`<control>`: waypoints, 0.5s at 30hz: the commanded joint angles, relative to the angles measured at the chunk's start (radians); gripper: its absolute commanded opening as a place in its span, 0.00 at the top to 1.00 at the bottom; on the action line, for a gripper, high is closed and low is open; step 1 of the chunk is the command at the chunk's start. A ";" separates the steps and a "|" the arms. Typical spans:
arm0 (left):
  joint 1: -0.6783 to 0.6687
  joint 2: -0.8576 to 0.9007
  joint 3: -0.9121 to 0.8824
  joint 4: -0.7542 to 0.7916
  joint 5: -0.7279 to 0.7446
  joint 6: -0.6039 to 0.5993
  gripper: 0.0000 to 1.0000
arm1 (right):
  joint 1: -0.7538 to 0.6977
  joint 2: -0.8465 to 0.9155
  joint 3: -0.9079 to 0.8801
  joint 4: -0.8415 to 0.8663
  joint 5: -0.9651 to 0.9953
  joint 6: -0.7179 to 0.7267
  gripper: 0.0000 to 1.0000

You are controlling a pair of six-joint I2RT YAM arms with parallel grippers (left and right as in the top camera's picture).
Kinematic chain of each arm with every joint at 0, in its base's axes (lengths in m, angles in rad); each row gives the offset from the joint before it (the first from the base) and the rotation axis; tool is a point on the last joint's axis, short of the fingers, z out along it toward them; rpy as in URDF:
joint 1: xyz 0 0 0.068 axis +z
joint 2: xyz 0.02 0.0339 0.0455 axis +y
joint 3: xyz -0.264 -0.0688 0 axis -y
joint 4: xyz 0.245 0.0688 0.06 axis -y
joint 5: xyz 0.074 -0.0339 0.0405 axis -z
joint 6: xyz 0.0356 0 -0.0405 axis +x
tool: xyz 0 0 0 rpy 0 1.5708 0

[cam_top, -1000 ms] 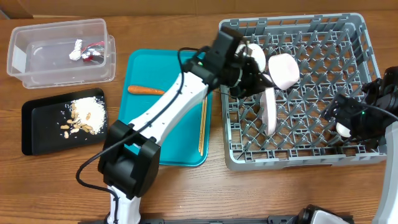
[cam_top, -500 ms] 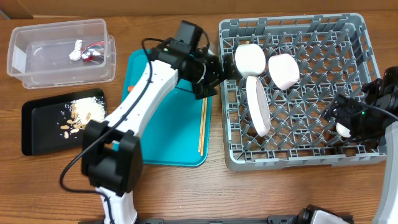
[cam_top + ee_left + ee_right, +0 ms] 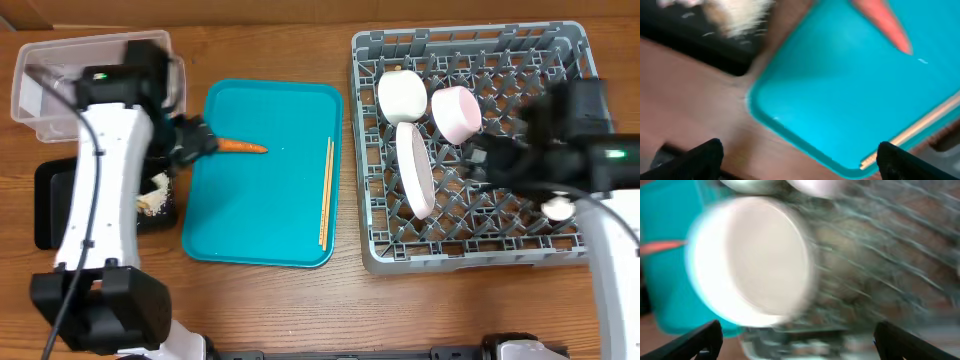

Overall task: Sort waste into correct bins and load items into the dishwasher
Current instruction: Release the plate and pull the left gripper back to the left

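Observation:
The orange carrot [image 3: 241, 146] [image 3: 884, 22] lies on the teal tray [image 3: 265, 225], and my left gripper [image 3: 203, 142] [image 3: 800, 161] stands open just left of it, holding nothing. The wooden chopsticks [image 3: 325, 190] [image 3: 920, 127] rest along the tray's right side. The grey dishwasher rack [image 3: 520, 250] holds a white bowl, a pink bowl, an upright white plate [image 3: 415, 172] [image 3: 752, 260] and a small cup [image 3: 557, 208]. My right gripper [image 3: 478, 160] [image 3: 800, 341] hovers open over the rack, right of the plate.
The clear tub [image 3: 60, 70] sits at the back left, partly behind my left arm. The black tray [image 3: 55, 200] [image 3: 700, 47] with beige crumbs [image 3: 150, 197] lies below it. Both wrist views are blurred.
My left gripper let go of the plate in the rack, opened, and swung left across the teal tray to the carrot. My right arm moved left over the rack's middle.

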 commanded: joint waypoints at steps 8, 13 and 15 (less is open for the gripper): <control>0.192 -0.008 0.002 -0.019 -0.024 -0.010 0.00 | 0.564 0.192 0.035 0.190 0.090 0.255 0.00; 0.188 -0.008 0.002 -0.018 -0.024 -0.010 0.00 | 0.635 0.383 0.035 0.276 0.114 0.364 0.01; 0.188 -0.008 0.002 -0.018 -0.024 -0.010 0.00 | 0.644 0.443 0.035 0.317 0.099 0.383 0.03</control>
